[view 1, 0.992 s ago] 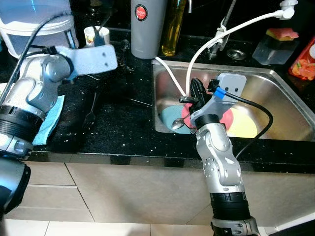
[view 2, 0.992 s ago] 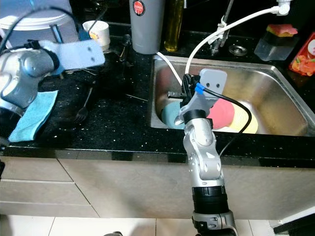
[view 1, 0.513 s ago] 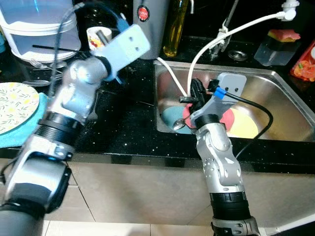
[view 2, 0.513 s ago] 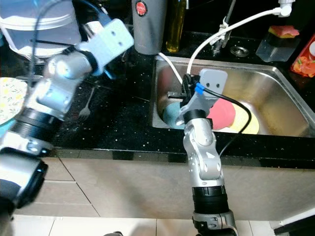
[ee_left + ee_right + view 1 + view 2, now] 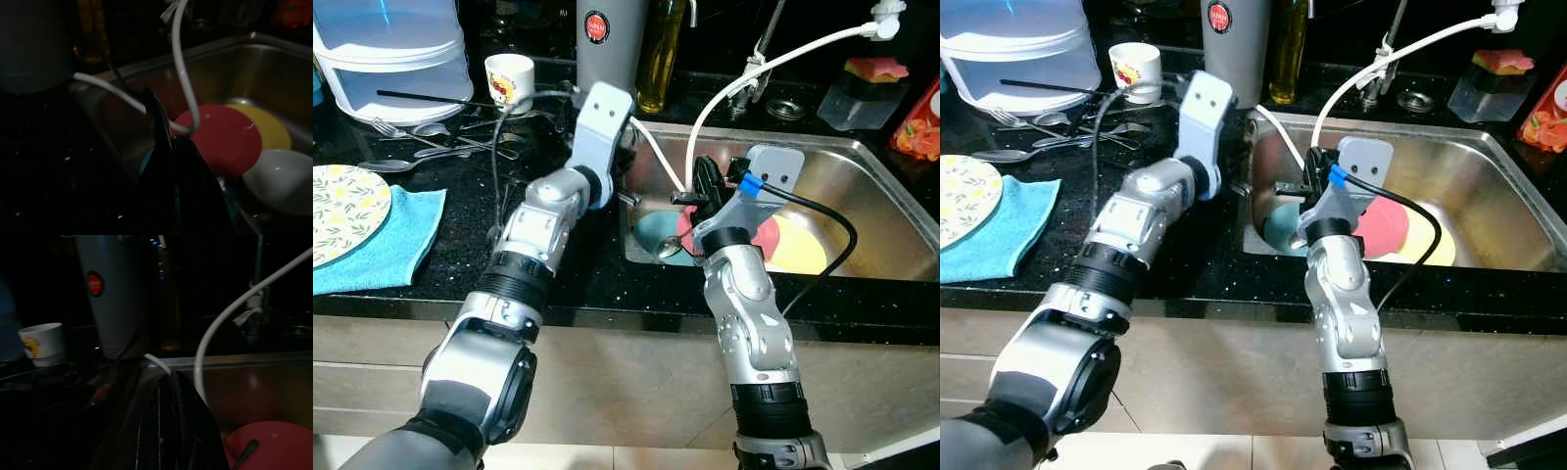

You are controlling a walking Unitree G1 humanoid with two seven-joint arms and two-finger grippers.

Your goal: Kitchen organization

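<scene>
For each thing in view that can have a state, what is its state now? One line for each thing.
Left gripper: at the sink's left rim, fingers together.
Right gripper: shut and empty, above the sink.
Red plate: lying in the sink, overlapping the yellow plate.
Patterned plate: resting on the blue cloth.
Cup: upright on the counter.

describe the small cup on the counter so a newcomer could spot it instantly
Start at the steel sink, then go left across the black counter to the tall grey canister. The small white cup stands just left of it, marked by a red and yellow print.
</scene>
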